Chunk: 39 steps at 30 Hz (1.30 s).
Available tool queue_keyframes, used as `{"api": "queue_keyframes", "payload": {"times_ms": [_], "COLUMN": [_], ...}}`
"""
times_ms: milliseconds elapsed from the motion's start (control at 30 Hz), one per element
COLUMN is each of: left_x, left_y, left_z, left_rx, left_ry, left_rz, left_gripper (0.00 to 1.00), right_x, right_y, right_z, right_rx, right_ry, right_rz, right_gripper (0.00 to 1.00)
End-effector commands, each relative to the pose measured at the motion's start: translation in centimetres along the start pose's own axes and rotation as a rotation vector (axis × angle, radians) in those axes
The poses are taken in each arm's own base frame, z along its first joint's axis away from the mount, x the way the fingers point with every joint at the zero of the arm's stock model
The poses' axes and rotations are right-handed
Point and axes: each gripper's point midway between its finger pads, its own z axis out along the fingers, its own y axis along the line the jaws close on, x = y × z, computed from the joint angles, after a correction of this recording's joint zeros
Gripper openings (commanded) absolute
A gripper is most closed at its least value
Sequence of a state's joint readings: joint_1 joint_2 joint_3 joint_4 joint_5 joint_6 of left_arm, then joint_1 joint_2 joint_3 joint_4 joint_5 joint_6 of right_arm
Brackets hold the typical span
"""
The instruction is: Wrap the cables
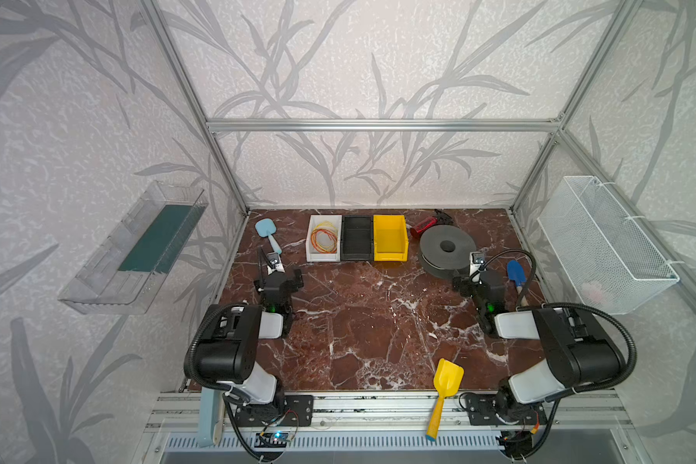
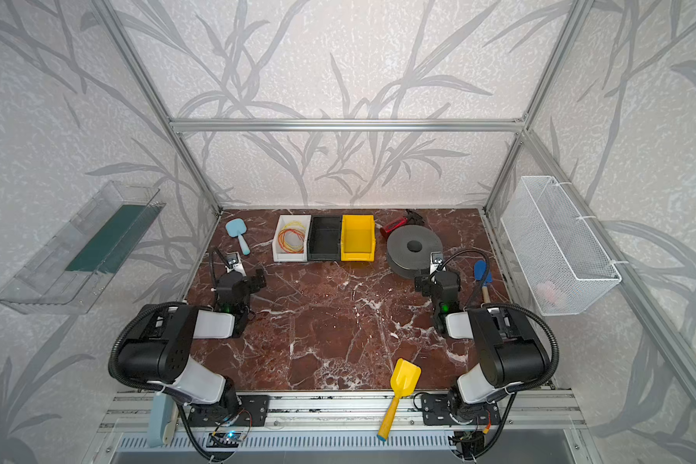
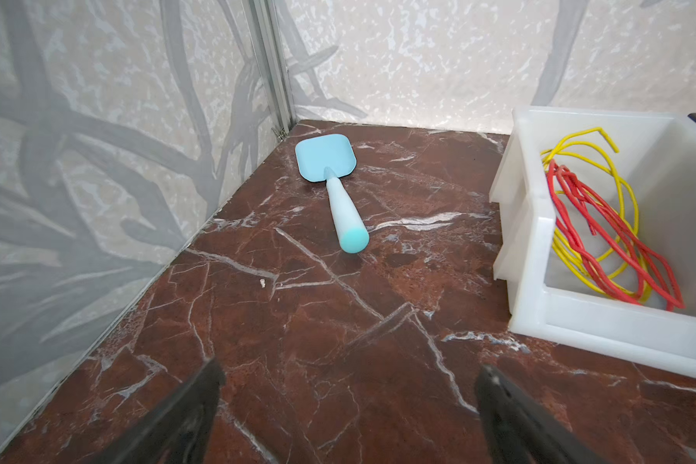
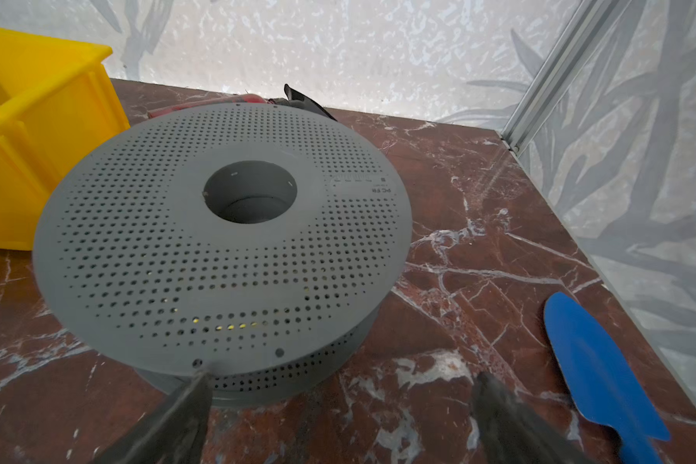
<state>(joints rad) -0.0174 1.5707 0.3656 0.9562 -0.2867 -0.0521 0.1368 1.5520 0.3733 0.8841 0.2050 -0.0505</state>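
The marble table (image 1: 378, 329) fills the cell floor. On the right wall hangs a white wire basket (image 1: 603, 241), on the left wall a clear tray (image 1: 137, 249). At the far right of the table lies the grey perforated spool (image 1: 430, 245), flat on one flange. Left of it, three bins stand touching in a row along the far edge: yellow bin (image 1: 389, 241), black bin (image 1: 356, 241), white bin (image 1: 324, 259).

The left gripper (image 3: 348, 369) hangs over bare marble, near-left of the white bin, fingers spread wide and holding nothing. The right gripper (image 4: 342, 375) is spread too and also empty, just on the near side of the spool. One fingertip overlaps the spool's rim in the wrist view, and contact cannot be told.

A yellow shovel (image 1: 447, 379) lies over the near edge, a blue shovel (image 1: 514, 273) right of the spool, and a light-blue shovel (image 1: 270, 235) left of the bins.

The cables (image 3: 575, 193) – red, orange and yellow – lie in loose loops inside the white bin.
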Motion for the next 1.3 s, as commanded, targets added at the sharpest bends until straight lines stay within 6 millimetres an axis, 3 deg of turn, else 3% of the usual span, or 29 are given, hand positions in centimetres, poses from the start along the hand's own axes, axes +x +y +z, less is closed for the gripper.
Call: {"api": "queue_keyframes", "payload": {"times_ms": [0, 1033, 1133, 1267], "left_x": [-0.5, -0.6, -1.0, -2.8], "left_y": [0.0, 0.2, 1.3, 0.9], "left_z": [0.2, 0.1, -0.1, -0.1], "left_rx": [0.001, -0.007, -0.076, -0.089], "left_ry": [-0.017, -0.021, 0.003, 0.061], "left_rz": [-0.001, -0.006, -0.034, 0.043], "left_gripper": [0.99, 0.99, 0.99, 0.99], "right_x": [-0.9, -0.9, -2.9, -5.9], "right_y": [-0.1, -0.3, -1.4, -2.3], "right_z": [0.1, 0.1, -0.9, -2.5], "right_rx": [0.01, 0.012, 0.064, 0.082], "right_ry": [-0.019, -0.021, -0.055, 0.009], "right_rz": [0.006, 0.013, 0.03, 0.035], "right_gripper": [0.99, 0.99, 0.99, 0.99]}}
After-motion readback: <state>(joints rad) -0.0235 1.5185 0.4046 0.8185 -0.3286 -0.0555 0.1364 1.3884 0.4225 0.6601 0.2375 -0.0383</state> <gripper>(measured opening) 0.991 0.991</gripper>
